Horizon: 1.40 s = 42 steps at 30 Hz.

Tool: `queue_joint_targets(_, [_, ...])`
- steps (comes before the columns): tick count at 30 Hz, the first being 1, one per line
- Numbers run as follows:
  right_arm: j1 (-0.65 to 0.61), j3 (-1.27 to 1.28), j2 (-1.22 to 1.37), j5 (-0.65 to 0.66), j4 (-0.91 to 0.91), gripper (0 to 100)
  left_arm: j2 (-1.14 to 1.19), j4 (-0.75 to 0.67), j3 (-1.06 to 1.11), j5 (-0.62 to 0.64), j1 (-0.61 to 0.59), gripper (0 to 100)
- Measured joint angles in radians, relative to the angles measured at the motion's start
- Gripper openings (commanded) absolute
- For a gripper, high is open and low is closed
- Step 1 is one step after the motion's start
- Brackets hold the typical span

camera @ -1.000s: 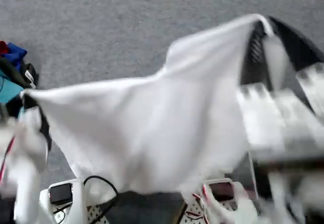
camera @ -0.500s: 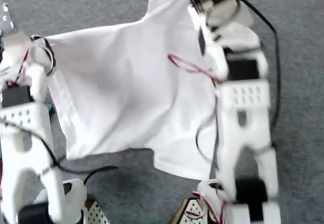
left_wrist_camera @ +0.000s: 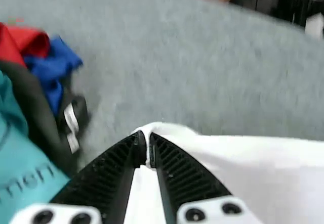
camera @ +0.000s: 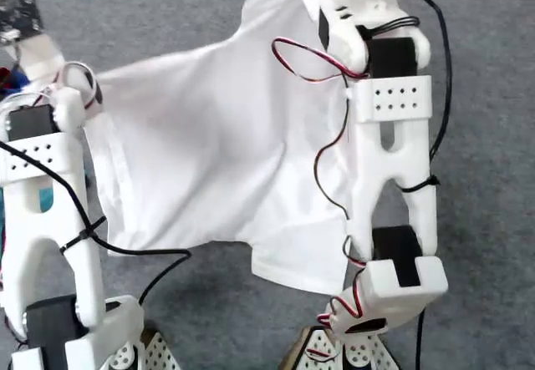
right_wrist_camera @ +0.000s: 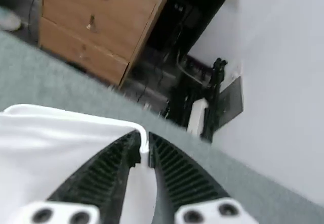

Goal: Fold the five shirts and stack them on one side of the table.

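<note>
Fingers (left_wrist_camera: 114, 166) of the left gripper (left_wrist_camera: 144, 150) are pinched together on the edge of the white shirt (camera: 209, 153), with a fold of cloth showing between the ribbed pads. The right gripper (right_wrist_camera: 143, 150) is clamped the same way on another part of the shirt's edge, its jaws meeting over a thin white hem.

From above, the shirt is stretched between the two arms over the grey table (camera: 167, 27). The left grip sits at about 9 o'clock on the table and the right grip at about 1 o'clock, at the far edge. The held edge therefore runs on a slant, from 8 towards 2 o'clock, rather than straight across. From both grips the body of the shirt falls away towards 6 o'clock, back to the arm bases, and its lower hem looks to rest on the table there.

Just beside the left gripper, at 9 o'clock, lies a heap of other garments: a red shirt (left_wrist_camera: 25, 39), a blue shirt (left_wrist_camera: 50, 67), something black (left_wrist_camera: 38, 115) and a teal shirt (left_wrist_camera: 20, 173).

My reading is that the shirt is being spread flat for folding. That likely turns on the slant, since the right grip is much farther towards 12 than the left.
</note>
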Motion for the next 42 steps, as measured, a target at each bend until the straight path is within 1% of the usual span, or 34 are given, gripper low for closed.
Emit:
queue_joint_targets(2, [0.002,-0.054,0.0,0.018,0.144,0.4,0.0,0.071,-0.002,-0.003,0.015,2])
queue_joint_targets(5, [0.002,-0.126,0.0,0.077,0.365,0.4,0.0,0.17,-0.002,-0.048,0.031,2])
queue_joint_targets(8, [-0.009,-0.183,0.0,0.129,0.551,0.4,0.0,0.244,-0.002,-0.071,0.031,2])
queue_joint_targets(10, [-0.032,-0.207,0.0,0.155,0.651,0.4,0.0,0.273,-0.002,-0.075,0.031,2])
queue_joint_targets(12, [-0.051,-0.207,-0.003,0.167,0.698,0.4,0.0,0.296,-0.002,-0.077,0.032,2])
queue_joint_targets(16, [-0.069,-0.097,-0.087,0.186,0.709,0.4,0.0,0.308,-0.002,-0.077,0.032,2])
queue_joint_targets(22, [-0.094,0.281,-0.368,0.239,0.7,0.4,0.0,0.311,0.009,-0.086,0.011,2])
queue_joint_targets(27, [-0.094,0.634,-0.634,0.261,0.618,0.4,0.0,0.311,0.132,-0.146,-0.011,2])
queue_joint_targets(31, [-0.08,0.881,-0.783,0.261,0.549,0.4,0.0,0.311,0.256,-0.153,-0.011,2])
queue_joint_targets(34, [-0.041,1.023,-0.856,0.284,0.514,0.4,0.0,0.305,0.345,-0.184,-0.011,2])
queue_joint_targets(37, [-0.031,1.145,-0.928,0.292,0.5,0.4,0.0,0.27,0.42,-0.212,-0.014,2])
queue_joint_targets(42, [-0.031,1.315,-1.062,0.325,0.5,0.4,0.0,0.241,0.454,-0.235,-0.044,2])
